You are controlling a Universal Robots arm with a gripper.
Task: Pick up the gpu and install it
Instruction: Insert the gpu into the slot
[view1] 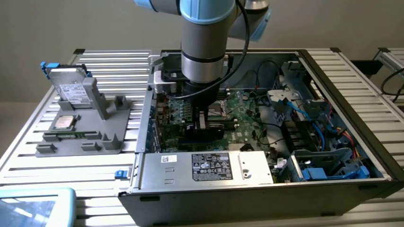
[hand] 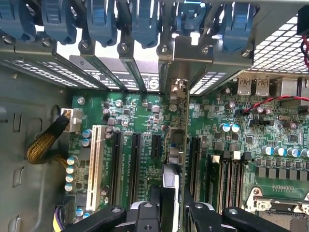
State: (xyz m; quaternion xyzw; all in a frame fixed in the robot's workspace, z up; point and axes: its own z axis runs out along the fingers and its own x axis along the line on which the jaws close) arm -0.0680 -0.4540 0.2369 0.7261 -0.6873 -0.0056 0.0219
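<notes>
The gpu [hand: 186,106] stands on edge between my fingers [hand: 147,215], seen as a thin line running from my gripper [hand: 174,210] toward the rear bracket openings [hand: 186,63] of the case. It is low over the green motherboard [hand: 140,111], among the long black expansion slots [hand: 135,159]; I cannot tell whether it is seated in one. In the exterior view my gripper [view1: 202,120] reaches straight down into the open computer case [view1: 252,189], with the dark card [view1: 202,135] under it.
A grey fixture tray [view1: 94,142] on the exterior view's left holds a silver drive [view1: 69,87] and a square processor chip [view1: 65,122]. The power supply box [view1: 208,168] sits at the case front. Cables and blue drive bays [view1: 322,170] crowd the exterior view's right.
</notes>
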